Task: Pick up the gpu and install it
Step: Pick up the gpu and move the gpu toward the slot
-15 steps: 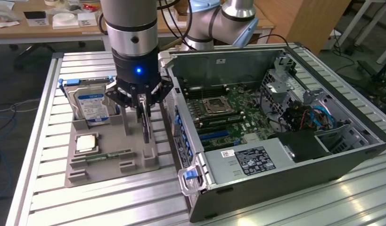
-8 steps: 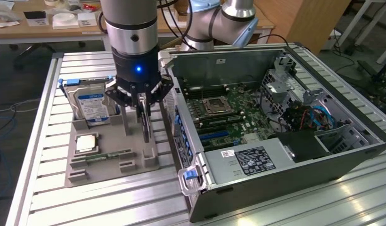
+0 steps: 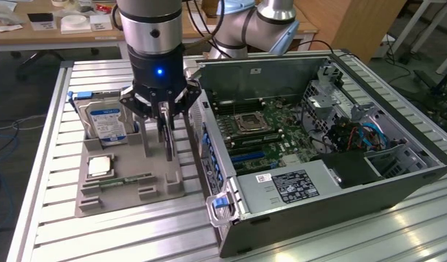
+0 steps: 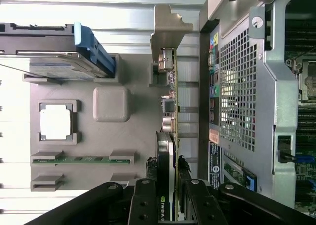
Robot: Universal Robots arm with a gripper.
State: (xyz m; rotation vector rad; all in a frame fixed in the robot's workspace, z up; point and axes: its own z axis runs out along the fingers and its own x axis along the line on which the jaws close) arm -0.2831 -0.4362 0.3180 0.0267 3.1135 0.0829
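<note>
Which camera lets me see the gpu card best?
The wrist view. It looks along the gpu edge-on, from its silvery bracket to the gripper clamping it. The exterior view shows the gpu as a thin upright sliver under the gripper.

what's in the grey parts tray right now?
Hard drive upright, CPU flat, green memory stick standing on its long edge, gpu lifted above the tray, gripper closed on it. Gripper covers the gpu's top; the gpu hangs clear of the tray.
</note>
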